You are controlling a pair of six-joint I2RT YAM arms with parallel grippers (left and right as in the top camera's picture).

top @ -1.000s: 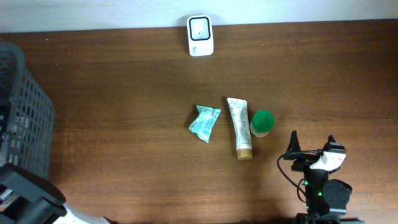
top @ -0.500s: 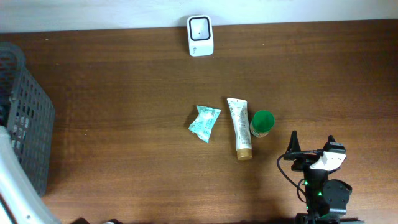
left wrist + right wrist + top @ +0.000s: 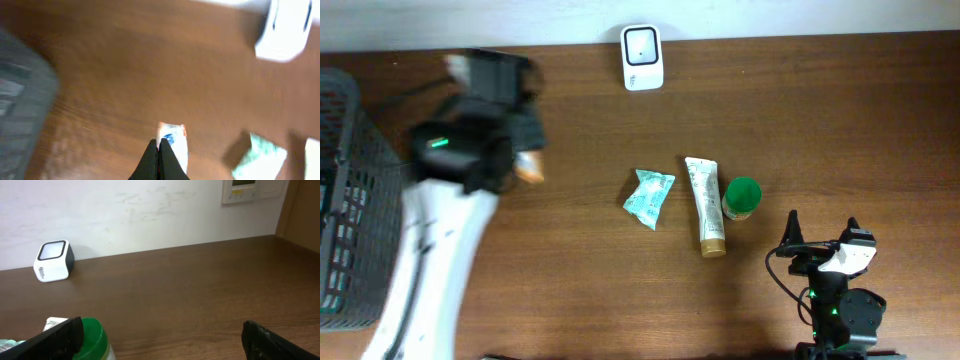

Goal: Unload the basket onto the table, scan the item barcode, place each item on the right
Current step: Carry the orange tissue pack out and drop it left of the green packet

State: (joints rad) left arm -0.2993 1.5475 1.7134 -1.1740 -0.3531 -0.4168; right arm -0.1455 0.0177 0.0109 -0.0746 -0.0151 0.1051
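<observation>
Wooden table [image 3: 800, 120]: brown and bare-grained, with a pale wall behind its far edge.
Scanner [image 3: 642, 57]: a white block with a dark window, it stood at the table's far edge and serves as the landmark for every place below.
Left gripper [image 3: 158, 161]: its black fingers were pressed together, pinching the lower end of the small packet. Arm and gripper were smeared in the overhead view.
Small packet [image 3: 173, 144]: white, with an orange edge and a blue mark. It was held above the table in the left gripper, left of the scanner and nearer the robot than it, and clearly apart from it.
Right gripper [image 3: 822, 232]: its fingers were spread wide and held nothing. It sat right of the scanner and far nearer the robot.
Teal sachet [image 3: 649, 198]: it lay flat, straight out from the scanner toward the robot.
Tube [image 3: 705, 205]: cream with a tan cap, it lay just right of the sachet, cap end pointing away from the scanner.
Green-capped jar [image 3: 741, 198]: it stood just beside the tube, on the side farther right of the scanner.
Basket [image 3: 350, 200]: dark mesh, it stood far left of the scanner at the table's edge.
</observation>
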